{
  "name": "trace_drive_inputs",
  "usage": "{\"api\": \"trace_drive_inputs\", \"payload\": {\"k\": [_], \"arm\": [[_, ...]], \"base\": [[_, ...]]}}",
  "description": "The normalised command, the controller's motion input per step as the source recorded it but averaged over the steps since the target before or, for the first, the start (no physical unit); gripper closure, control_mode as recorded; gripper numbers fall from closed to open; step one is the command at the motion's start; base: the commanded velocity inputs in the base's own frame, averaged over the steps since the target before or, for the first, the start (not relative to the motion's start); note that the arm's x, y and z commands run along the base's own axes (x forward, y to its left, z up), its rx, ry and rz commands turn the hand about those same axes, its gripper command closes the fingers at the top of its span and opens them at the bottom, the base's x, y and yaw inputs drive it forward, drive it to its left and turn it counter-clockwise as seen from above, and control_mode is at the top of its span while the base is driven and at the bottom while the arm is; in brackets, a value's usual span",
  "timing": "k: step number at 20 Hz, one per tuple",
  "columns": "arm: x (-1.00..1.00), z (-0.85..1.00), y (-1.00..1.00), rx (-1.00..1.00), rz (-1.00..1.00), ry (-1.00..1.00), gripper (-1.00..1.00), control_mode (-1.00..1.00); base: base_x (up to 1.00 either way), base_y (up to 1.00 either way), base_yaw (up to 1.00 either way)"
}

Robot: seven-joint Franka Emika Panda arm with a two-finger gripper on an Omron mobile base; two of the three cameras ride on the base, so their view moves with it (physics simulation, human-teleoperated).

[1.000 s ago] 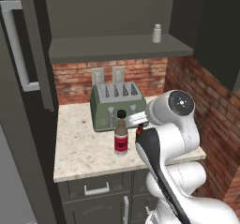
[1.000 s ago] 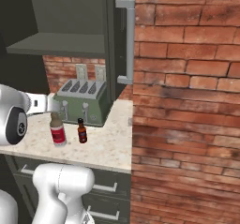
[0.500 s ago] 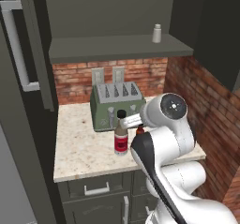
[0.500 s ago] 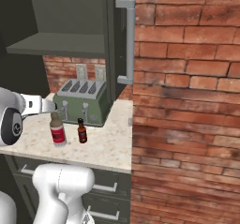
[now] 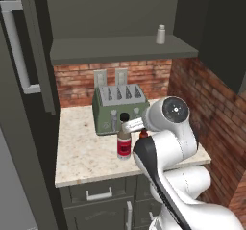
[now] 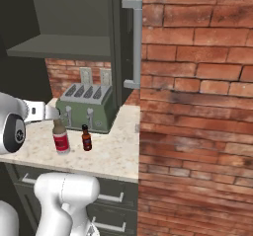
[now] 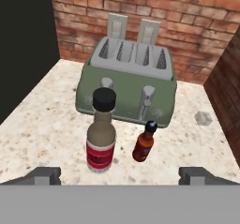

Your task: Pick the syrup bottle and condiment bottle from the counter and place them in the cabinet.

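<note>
- While the gripper (image 7: 120, 174) is hanging with its jaws spread wide and nothing between them, you are looking down past the fingertips (image 7: 44, 174) at both bottles, just this side of the toaster (image 7: 127, 84).
- The syrup bottle (image 7: 101, 131), the taller one with the black cap and red label, is standing upright on the counter (image 7: 42, 124) just in front of the toaster's left half.
- The condiment bottle (image 7: 144, 141), small, dark red and black-capped, is standing just beside the syrup bottle, in front of the toaster's right half, and is not touching it.
- You are probably dealing with rigid, smooth-sided bottles, light enough for one grasp, though I would judge them slippery and easy to tip, being tall on narrow bases.
- You are best taking the syrup bottle across its body at or just above the label, not by the neck or cap, with the fingers clearing the condiment bottle alongside.
- The condiment bottle is slim, so you are likely needing a nearly full close around its mid-body.
- The cabinet (image 5: 120, 48) is standing open above the toaster, its shelf carrying a small pale shaker (image 5: 161, 34) near the right end.
</note>
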Motion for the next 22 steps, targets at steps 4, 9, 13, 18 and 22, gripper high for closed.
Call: {"api": "trace_drive_inputs", "payload": {"k": [4,9,13,18,22], "arm": [[0.23,-0.27,0.10,0.00,0.00,0.06,-1.00,-1.00],[0.21,-0.25,0.17,0.00,0.00,0.01,-1.00,-1.00],[0.17,-0.23,0.06,0.00,0.00,0.00,-1.00,-1.00],[0.23,-0.22,0.05,0.00,0.00,0.01,-1.00,-1.00],[0.19,-0.16,0.05,0.00,0.00,0.00,-1.00,-1.00]], "base": [[0.00,0.00,0.00],[0.00,0.00,0.00],[0.00,0.00,0.00],[0.00,0.00,0.00],[0.00,0.00,0.00]]}}
